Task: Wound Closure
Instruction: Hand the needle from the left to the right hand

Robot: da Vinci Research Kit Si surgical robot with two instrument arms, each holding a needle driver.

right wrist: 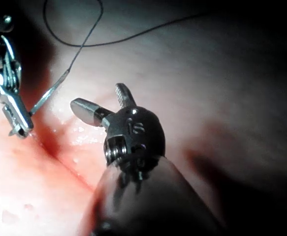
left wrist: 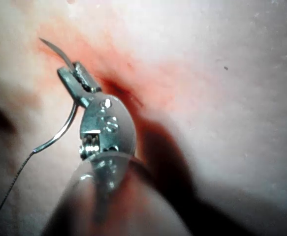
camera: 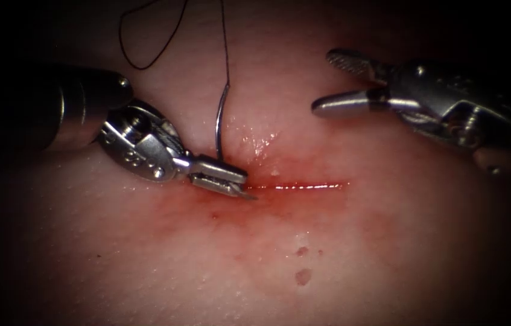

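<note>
We see the left end effector (camera: 231, 184) clamped on the curved steel needle (camera: 221, 124) near its point, at the cut's (camera: 309, 186) left end. The right end effector (camera: 336, 81) gapes empty above glistening tissue (camera: 146, 259); dark thread (camera: 227, 42) trails off, its far end cut off.

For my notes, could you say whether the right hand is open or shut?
Open: the right hand has its jaws spread wide, holding nothing.

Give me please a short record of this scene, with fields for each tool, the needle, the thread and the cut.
left tool: shut on the needle near its tip, at the cut's left end
right tool: open, holds nothing, above the cut's right end
needle: point just past the jaws; entry into tissue not discernible
thread: trails from needle's tail, loops upward
cut: horizontal, red fluid nearby
</note>
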